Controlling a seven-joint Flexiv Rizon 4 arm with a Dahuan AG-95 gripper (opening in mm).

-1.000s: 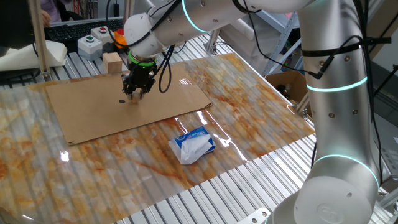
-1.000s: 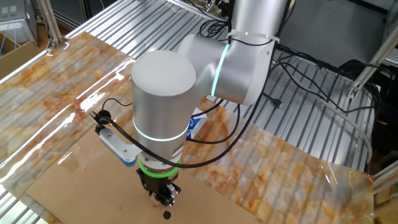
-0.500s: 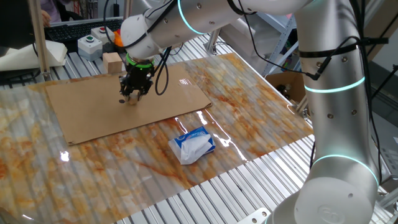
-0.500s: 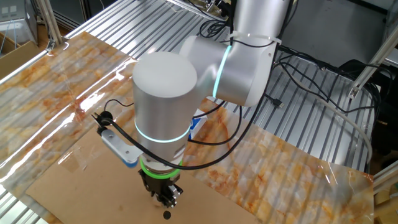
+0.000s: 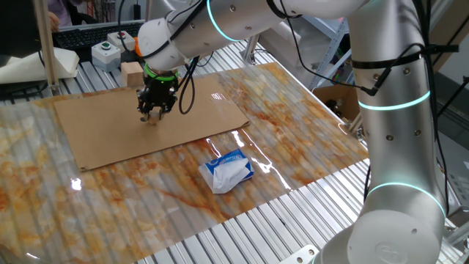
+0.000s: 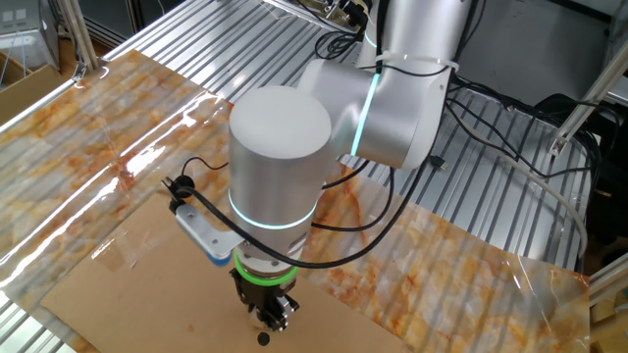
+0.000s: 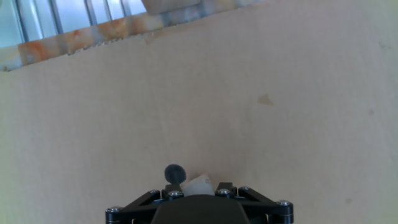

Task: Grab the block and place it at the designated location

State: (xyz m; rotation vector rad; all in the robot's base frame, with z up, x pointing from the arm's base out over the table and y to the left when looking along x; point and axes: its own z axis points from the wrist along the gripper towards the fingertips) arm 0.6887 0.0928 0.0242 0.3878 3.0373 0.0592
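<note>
1. In my judgement the grab is done: the small light-tan wooden cube [image 7: 198, 184] sits pinched between the fingers of the black two-finger hand [image 5: 152, 115], so I read the hand as narrow and holding the cube. What remains is the placing, which is not yet done.

2. In the hand view, going left to right, I see the small flat round black dot [image 7: 175, 173] first and the cube just to its right, with the cube's edge at or touching the dot's rim. I cannot tell whether the cube is resting on the flat brown cardboard sheet [image 5: 102, 128] or hovering just above it.

3. On the surface, the hand stands over the cardboard sheet toward its far edge, near the larger tan wooden block [image 5: 132, 73] that sits off the sheet by the middle of that edge.

4. From the other fixed view the dot [image 6: 262, 339] shows just in front of the hand [image 6: 272, 319], close beside the fingertips; the cube is hidden there.

5. I judge that a small sideways shift toward the dot is left, then a release.
</note>
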